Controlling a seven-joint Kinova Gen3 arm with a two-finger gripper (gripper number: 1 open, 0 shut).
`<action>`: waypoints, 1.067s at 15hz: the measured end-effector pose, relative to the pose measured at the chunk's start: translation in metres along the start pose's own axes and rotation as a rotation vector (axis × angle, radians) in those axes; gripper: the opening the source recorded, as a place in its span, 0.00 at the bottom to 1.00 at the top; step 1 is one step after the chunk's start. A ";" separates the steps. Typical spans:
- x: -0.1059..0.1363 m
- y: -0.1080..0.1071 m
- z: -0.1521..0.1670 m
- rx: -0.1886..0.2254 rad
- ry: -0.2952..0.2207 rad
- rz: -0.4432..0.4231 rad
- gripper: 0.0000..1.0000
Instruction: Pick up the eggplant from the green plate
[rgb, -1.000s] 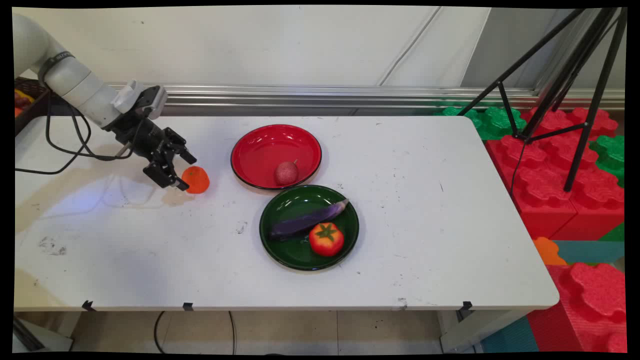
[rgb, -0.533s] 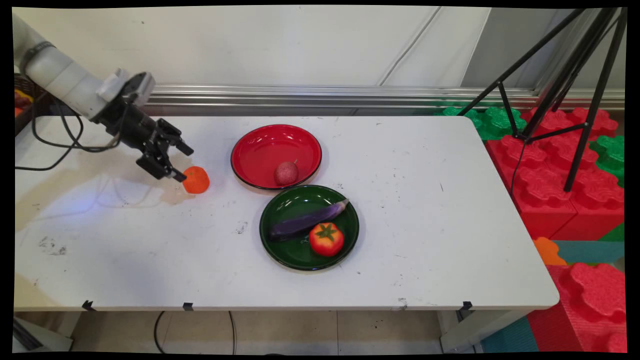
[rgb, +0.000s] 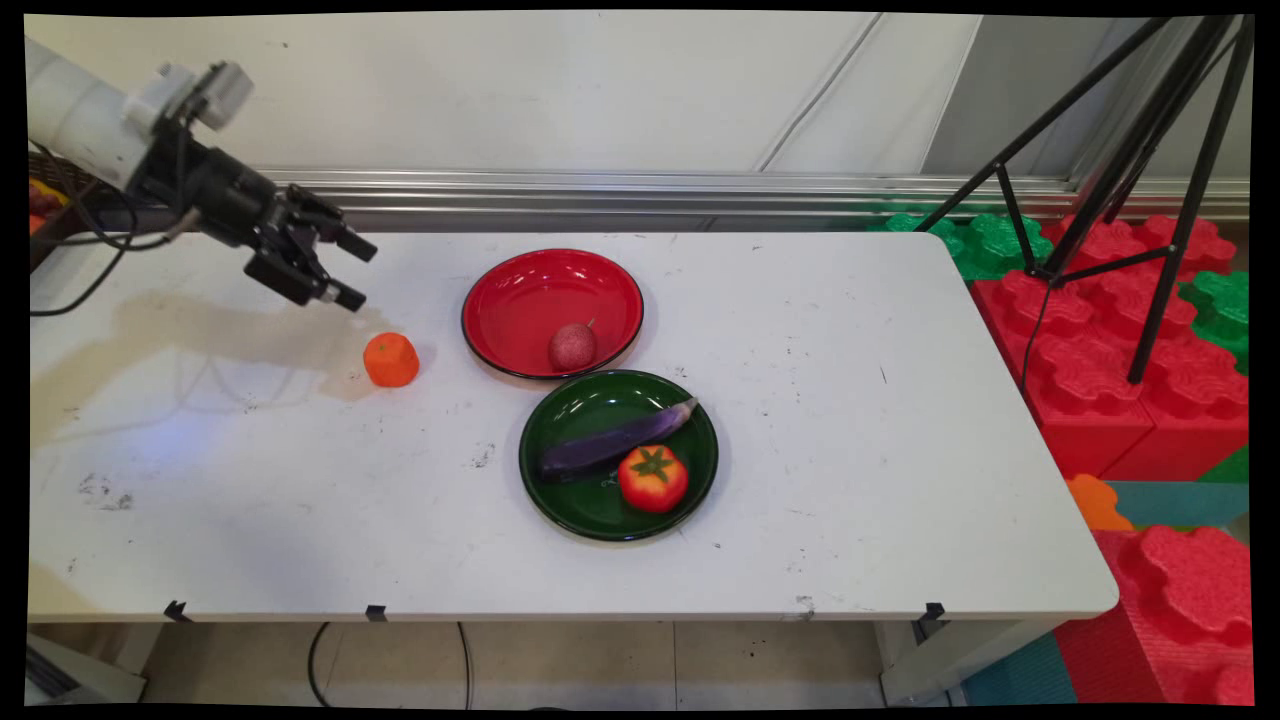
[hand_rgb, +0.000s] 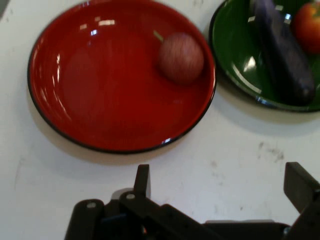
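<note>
At upper left the claw (rgb: 346, 270) hangs empty, fingers apart, above the table (rgb: 900, 450). The orange fruit (rgb: 391, 359) sits nearest, below it, beside the red plate (rgb: 500, 310) holding a reddish fruit (rgb: 572, 346).

Gripper (hand_rgb: 220, 187): fingers spread, empty, just below red plate (hand_rgb: 80, 100). Red fruit (hand_rgb: 181, 57) lies inside plate's right part. Green plate (hand_rgb: 235, 75) adjoins its right rim, holding eggplant (hand_rgb: 282, 50).

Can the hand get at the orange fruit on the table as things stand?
Probably yes. The hand hangs open, empty, above and behind the orange fruit, which sits alone on bare table, apart from the red plate. Nothing lies between them.
</note>
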 end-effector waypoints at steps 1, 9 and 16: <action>0.002 0.002 -0.005 0.000 0.018 -0.006 1.00; 0.013 0.016 -0.030 0.004 0.115 -0.040 1.00; 0.031 0.028 -0.016 -0.053 0.145 0.036 1.00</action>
